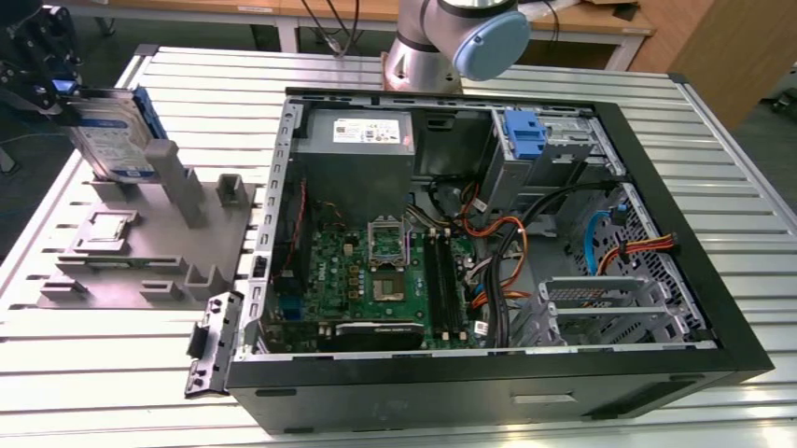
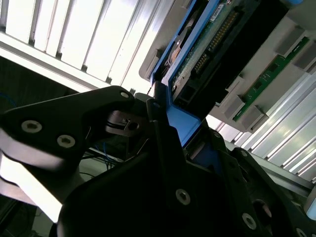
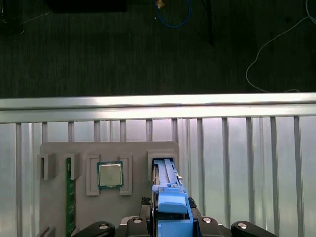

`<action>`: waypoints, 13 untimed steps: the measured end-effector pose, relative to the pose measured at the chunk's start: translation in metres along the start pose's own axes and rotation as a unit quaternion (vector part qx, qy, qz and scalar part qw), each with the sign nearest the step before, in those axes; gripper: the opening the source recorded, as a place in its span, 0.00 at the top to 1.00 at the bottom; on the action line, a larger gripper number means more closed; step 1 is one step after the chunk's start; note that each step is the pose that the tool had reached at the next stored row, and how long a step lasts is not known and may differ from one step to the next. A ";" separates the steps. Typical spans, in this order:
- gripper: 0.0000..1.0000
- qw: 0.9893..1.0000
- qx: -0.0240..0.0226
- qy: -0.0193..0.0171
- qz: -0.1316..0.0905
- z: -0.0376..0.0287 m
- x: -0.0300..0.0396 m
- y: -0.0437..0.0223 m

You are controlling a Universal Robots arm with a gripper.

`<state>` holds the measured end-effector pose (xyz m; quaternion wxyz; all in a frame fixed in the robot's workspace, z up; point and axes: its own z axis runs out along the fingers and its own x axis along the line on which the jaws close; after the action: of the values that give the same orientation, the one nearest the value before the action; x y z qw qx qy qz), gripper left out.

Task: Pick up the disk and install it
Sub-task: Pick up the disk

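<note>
The gripper (image 1: 52, 82) stands at the far corner on the exterior view's left. It is over the grey fixture plate (image 1: 125, 252), which lies on the slatted table (image 1: 75, 373) beside the open computer case (image 1: 697, 308). The disk (image 1: 110, 131) stands on edge under the gripper, its label turned toward the near side and its lower edge at the plate's upright holder.

In the second wrist view the black fingers (image 2: 113, 98) are drawn in tight on the blue bracket at the disk's (image 2: 207, 44) end. The pincer is still partly open, with the bracket clamped between its jaws. In the first wrist view the blue bracket of the disk (image 3: 170, 197) runs from the gripper (image 3: 170, 226) toward a slot in the plate. Beside that slot a processor chip (image 3: 109, 174) and a green memory stick (image 3: 70, 192) sit in their own recesses.

I cannot tell whether the disk's lower edge sits in the slot or has just cleared it; it looks at most barely raised.

As I judge it, the grasp is made and little more. The disk is well apart from the case, so the lift, the carry and the installing are all left to do. At the far right of the case another blue carrier (image 1: 528, 131) sits in the drive cage, right of the grey power supply (image 1: 361, 131).
</note>
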<state>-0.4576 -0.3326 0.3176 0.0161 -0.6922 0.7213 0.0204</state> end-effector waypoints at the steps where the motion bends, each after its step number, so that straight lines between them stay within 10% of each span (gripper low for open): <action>1: 0.63 1.000 0.000 0.000 0.000 -0.0007 -0.0001 0.0000; 13: 0.63 1.000 0.000 0.000 0.000 -0.0062 -0.0003 0.0000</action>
<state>-0.4576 -0.3326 0.3239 0.0161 -0.6922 0.7213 0.0204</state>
